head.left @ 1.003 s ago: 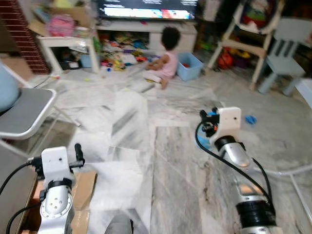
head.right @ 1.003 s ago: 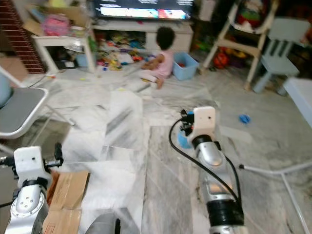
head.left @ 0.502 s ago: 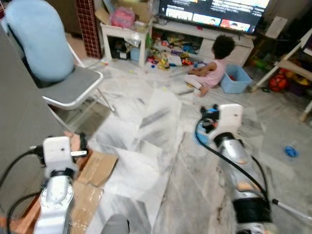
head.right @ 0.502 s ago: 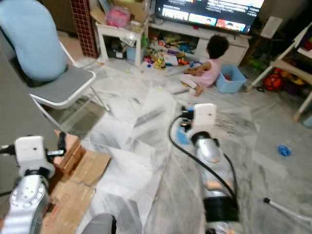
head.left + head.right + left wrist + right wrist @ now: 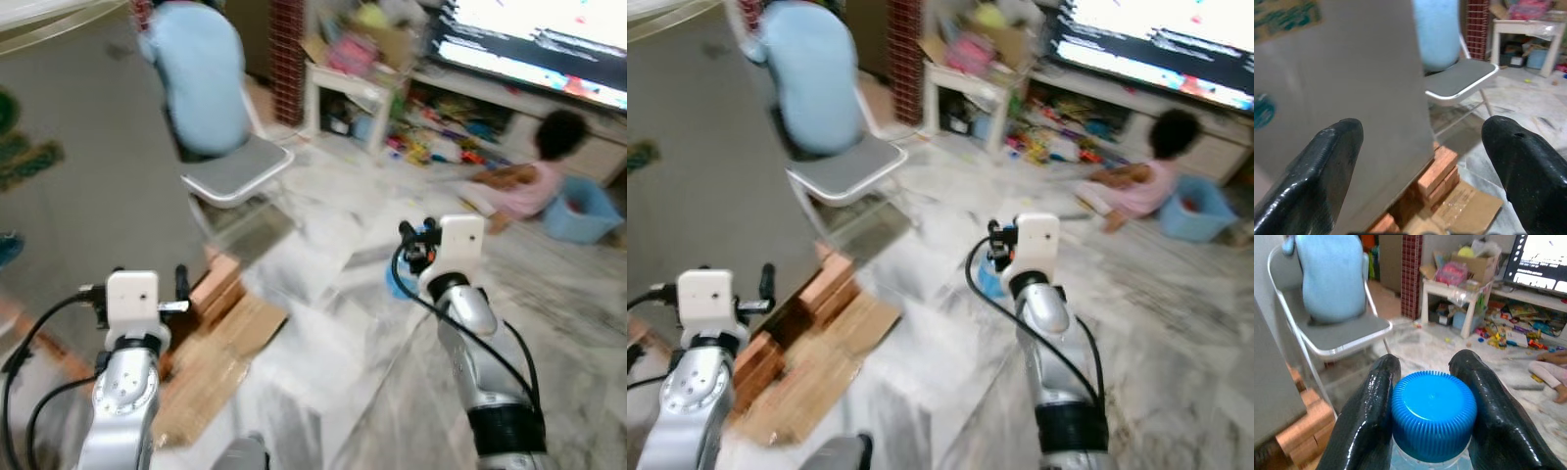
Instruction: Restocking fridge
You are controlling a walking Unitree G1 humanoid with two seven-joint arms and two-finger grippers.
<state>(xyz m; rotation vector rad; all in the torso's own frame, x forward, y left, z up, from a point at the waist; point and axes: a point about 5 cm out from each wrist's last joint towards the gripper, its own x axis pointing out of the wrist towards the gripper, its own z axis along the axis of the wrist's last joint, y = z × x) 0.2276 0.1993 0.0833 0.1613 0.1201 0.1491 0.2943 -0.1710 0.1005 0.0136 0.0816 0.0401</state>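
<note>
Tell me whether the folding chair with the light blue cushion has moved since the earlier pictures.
No. The grey folding chair keeps its place beside the small white table; the camera has turned.

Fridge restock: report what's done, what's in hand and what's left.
Done: the right claw is shut on a bottle with a blue cap. In hand: carrying it, with the grey fridge side to the robot's left. Left: the left claw is open and empty; no open fridge door is visible, so opening and shelving remain.
</note>
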